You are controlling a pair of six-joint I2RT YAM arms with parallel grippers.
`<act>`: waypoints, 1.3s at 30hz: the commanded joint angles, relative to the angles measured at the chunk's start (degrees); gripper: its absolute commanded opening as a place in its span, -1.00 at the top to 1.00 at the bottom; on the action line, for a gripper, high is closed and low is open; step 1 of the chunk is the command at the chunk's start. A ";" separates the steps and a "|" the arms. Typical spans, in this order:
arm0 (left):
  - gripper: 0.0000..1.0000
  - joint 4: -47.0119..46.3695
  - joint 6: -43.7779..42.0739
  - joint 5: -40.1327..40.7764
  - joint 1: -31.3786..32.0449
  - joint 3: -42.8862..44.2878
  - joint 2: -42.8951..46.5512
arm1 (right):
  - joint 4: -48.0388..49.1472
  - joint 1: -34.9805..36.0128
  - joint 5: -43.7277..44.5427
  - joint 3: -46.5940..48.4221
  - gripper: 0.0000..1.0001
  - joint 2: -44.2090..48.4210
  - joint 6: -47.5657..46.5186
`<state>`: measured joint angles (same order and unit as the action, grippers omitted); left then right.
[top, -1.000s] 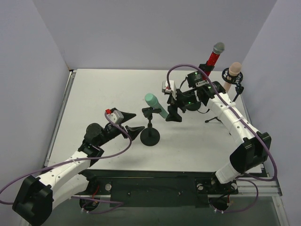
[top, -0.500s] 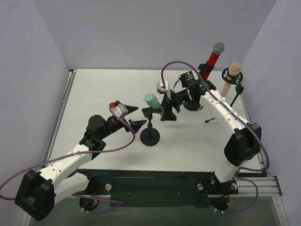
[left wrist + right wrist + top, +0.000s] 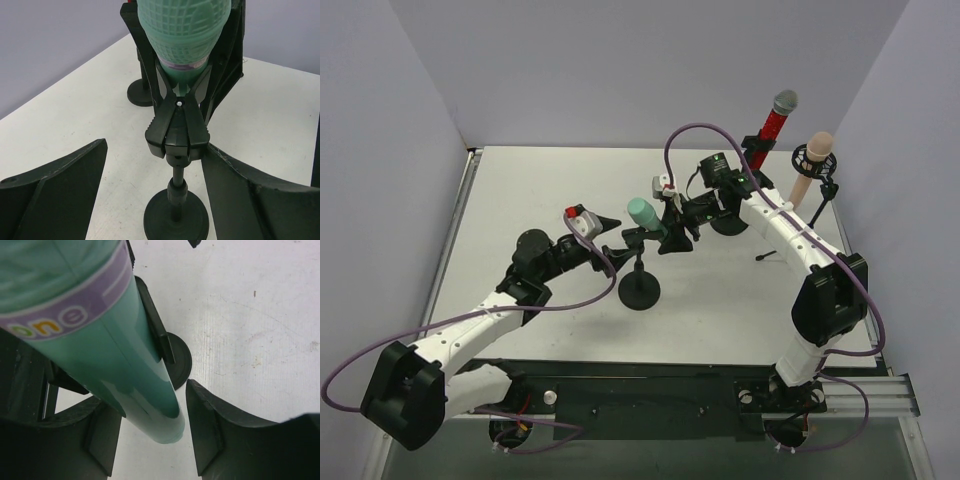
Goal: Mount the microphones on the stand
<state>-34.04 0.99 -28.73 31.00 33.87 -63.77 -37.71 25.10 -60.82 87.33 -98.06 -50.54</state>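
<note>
Mint-green microphone (image 3: 647,219), smooth-barrelled with a gridded head, is gripped tilted by the black clip (image 3: 177,127) of the round-based stand (image 3: 639,292); right tool (image 3: 668,228) is spread around its barrel, left tool (image 3: 615,238) spread at the stand's 9 o'clock

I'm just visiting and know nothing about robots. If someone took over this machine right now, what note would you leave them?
Left pincer: open, with a finger on either side of the small stand's clip, not touching it.
Right pincer: open around the tail of the mint-green microphone, with a gap showing on one side.
The mint-green microphone sits in the clip. The glittery red microphone and the peach-pink microphone are held upright at the back right.
Done: all three look mounted.
Left: probably check or straighten the mint one, then back both arms away.
</note>
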 commanded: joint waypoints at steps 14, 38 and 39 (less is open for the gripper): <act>-0.42 -7.79 3.22 -5.90 -0.24 3.22 -2.24 | -3.51 -0.67 -5.89 1.35 0.31 -0.29 -4.83; 1.00 -6.04 5.42 -8.97 -0.24 1.91 -1.01 | -3.33 1.00 -5.98 -0.76 0.49 0.77 -6.58; 1.00 -6.04 5.60 -8.97 -0.24 1.73 -0.92 | -3.42 1.00 -6.07 -0.84 0.49 0.68 -6.67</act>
<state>-40.53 6.20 -33.98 30.41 35.51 -65.41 -40.75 25.02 -63.94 87.15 -98.15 -55.99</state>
